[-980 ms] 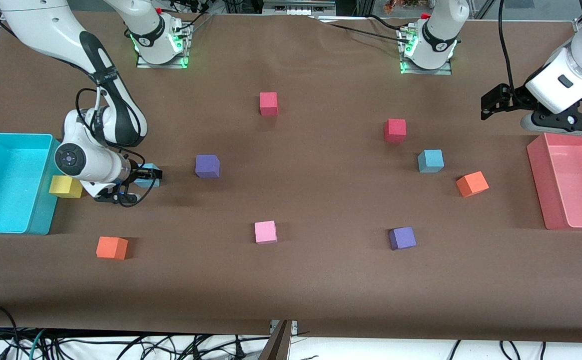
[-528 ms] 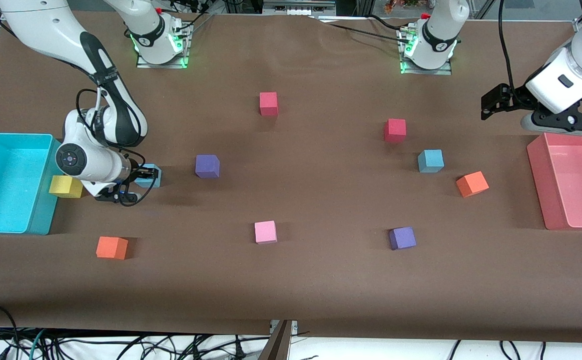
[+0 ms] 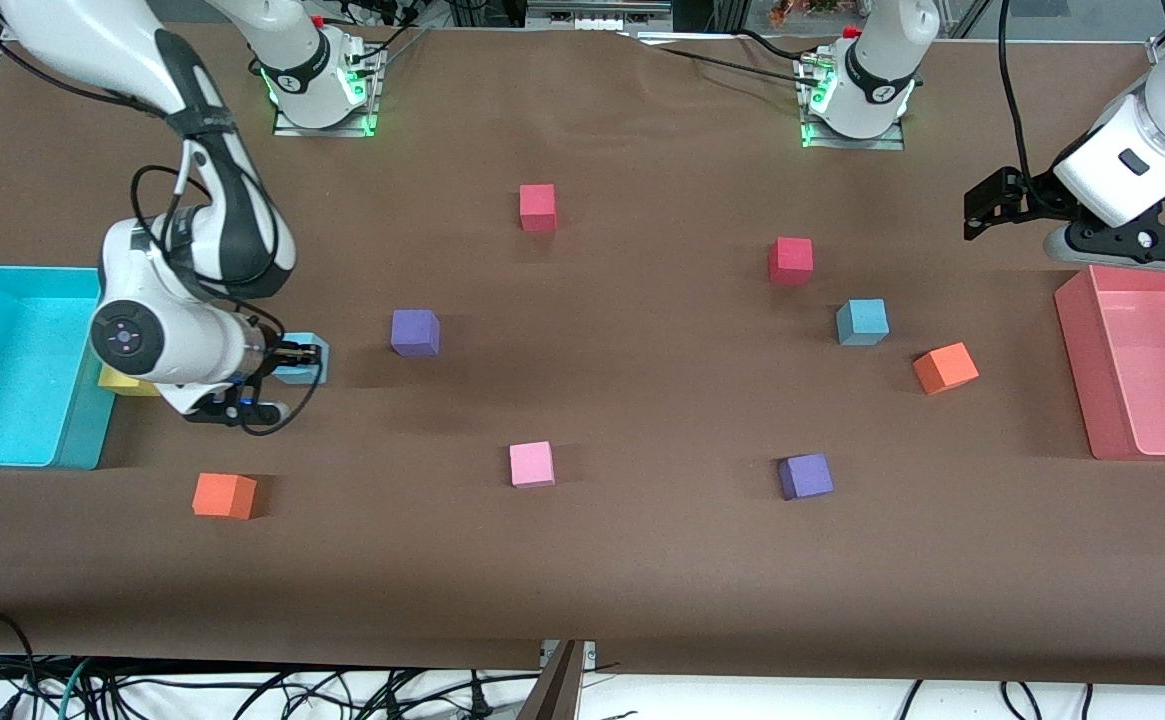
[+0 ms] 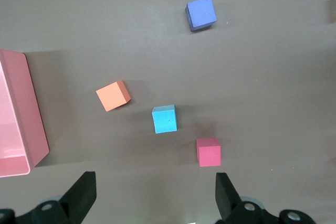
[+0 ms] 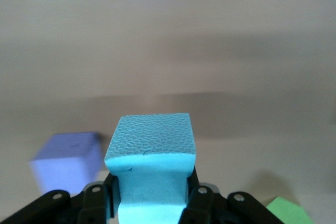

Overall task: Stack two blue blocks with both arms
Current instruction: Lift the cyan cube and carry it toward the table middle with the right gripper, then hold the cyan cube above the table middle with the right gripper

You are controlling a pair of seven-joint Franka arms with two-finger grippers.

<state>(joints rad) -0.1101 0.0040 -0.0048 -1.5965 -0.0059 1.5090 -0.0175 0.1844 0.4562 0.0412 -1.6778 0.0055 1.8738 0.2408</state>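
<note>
My right gripper (image 3: 304, 354) is shut on one light blue block (image 3: 302, 364), low over the table beside the cyan bin. In the right wrist view the block (image 5: 151, 145) is squeezed between the fingers of the right gripper (image 5: 152, 198). The other blue block (image 3: 862, 321) sits on the cloth toward the left arm's end, between a red block and an orange one. It also shows in the left wrist view (image 4: 164, 118). My left gripper (image 3: 982, 205) is open and empty, in the air by the pink bin. The left gripper (image 4: 155, 198) has its fingers wide apart.
A cyan bin (image 3: 2, 365) stands at the right arm's end and a pink bin (image 3: 1142, 360) at the left arm's end. A yellow block (image 3: 127, 382) is half hidden by the right wrist. Purple (image 3: 415, 332), orange (image 3: 224, 495), pink (image 3: 531, 464), red (image 3: 790, 260) blocks lie scattered.
The right arm's wrist has shifted a little toward the cyan bin and covers more of the yellow block. The blue block has moved slightly with the gripper. The left arm has not moved.
</note>
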